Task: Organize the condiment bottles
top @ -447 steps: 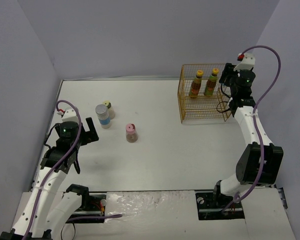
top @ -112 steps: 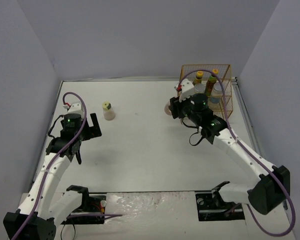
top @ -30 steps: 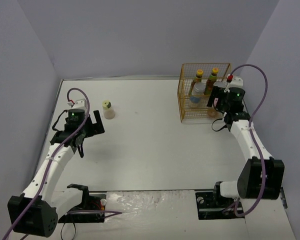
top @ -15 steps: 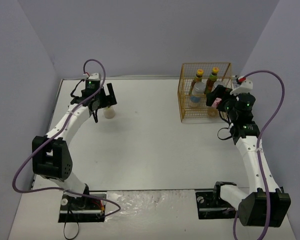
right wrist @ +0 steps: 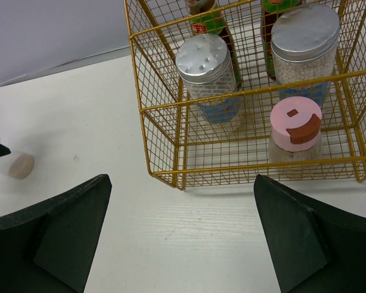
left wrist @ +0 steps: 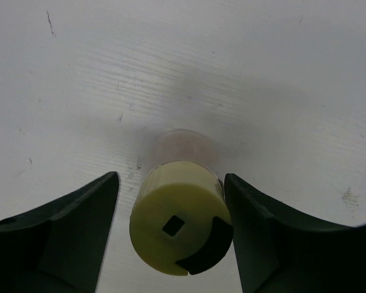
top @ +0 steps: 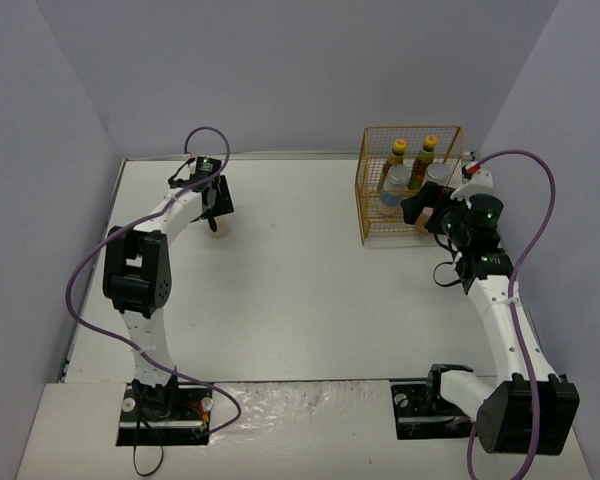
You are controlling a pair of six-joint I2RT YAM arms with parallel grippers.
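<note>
Top external: scuffed white desk (top: 310, 290) sitting between lavender walls (top: 280, 70); left tool (left wrist: 171, 177) straddling yellow-green-capped bottle (left wrist: 180, 226), spread, not pinching; right tool (right wrist: 181, 180) hanging spread near yellow wire basket (right wrist: 244, 92).

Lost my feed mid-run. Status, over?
Left gripper open, straddling the yellow-green-capped bottle, not clamped. Right gripper open, empty, facing the yellow wire basket. Five bottles inside it. Nothing blocking.

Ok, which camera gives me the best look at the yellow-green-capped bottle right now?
Left wrist: the yellow-green-capped bottle fills the centre, cap toward camera, between the fingers of the left gripper. Top external shows only its pale body under that gripper. Right wrist catches it small at the left edge.
</note>
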